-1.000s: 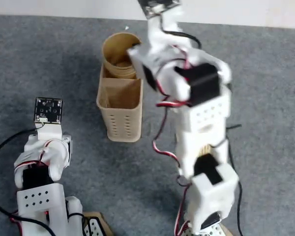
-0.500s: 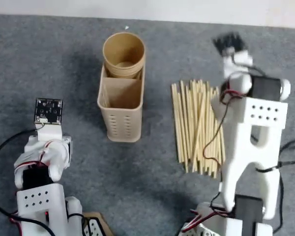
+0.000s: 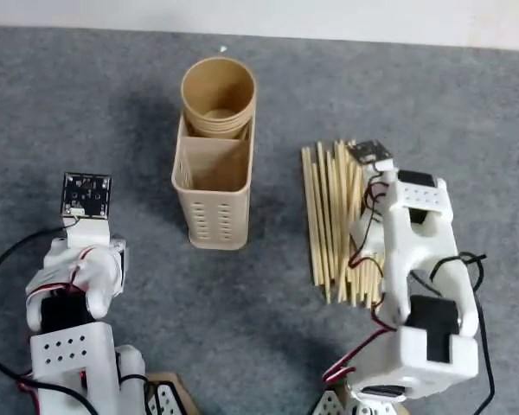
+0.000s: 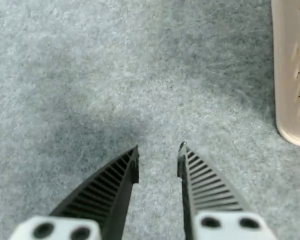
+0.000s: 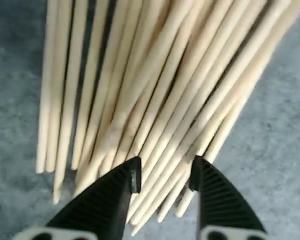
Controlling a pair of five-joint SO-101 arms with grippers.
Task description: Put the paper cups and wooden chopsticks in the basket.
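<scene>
Wooden chopsticks (image 3: 342, 220) lie fanned on grey carpet (image 3: 86, 104) beside the basket (image 3: 212, 194), your right gripper (image 5: 162, 182), jaws apart, over the pile's ends; closing there, you risk pinching only a few and scattering the rest.

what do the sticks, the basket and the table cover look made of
Chopsticks: pale bare wood by the look, matte, no gloss or coating showing.
Basket: tan, smooth moulded walls with rows of small holes, likely plastic, possibly a wood-fibre blend.
Table cover: grey felt or low carpet, fuzzy mottled nap.
</scene>
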